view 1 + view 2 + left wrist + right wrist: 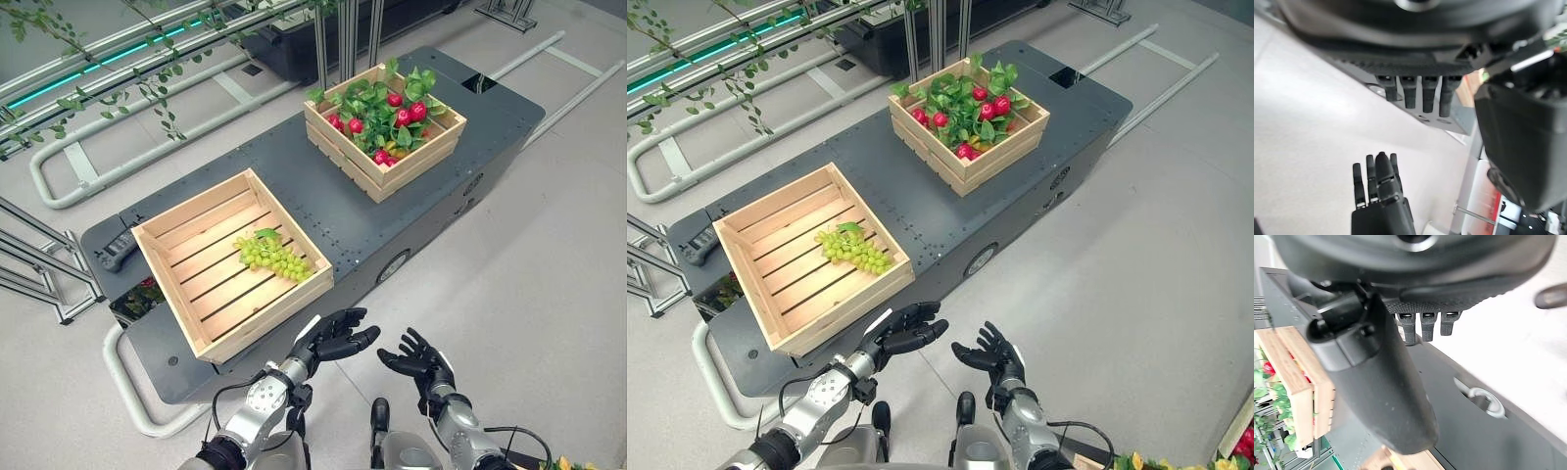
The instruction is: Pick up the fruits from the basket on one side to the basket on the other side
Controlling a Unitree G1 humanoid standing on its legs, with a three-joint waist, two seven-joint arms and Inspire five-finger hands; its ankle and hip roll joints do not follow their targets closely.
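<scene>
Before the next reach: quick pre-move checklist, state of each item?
1. Left hand empty, fingers relaxed: ok.
2. Right hand empty and open: ok.
3. Far crate holds red fruits among leaves: ok.
4. Near crate holds green grapes, with bare slats beside them: ok.
5. Hands within reach of the far crate: not ok; both hover off the platform's near edge.
6. Fruit loose from leaves: cannot tell.
</scene>
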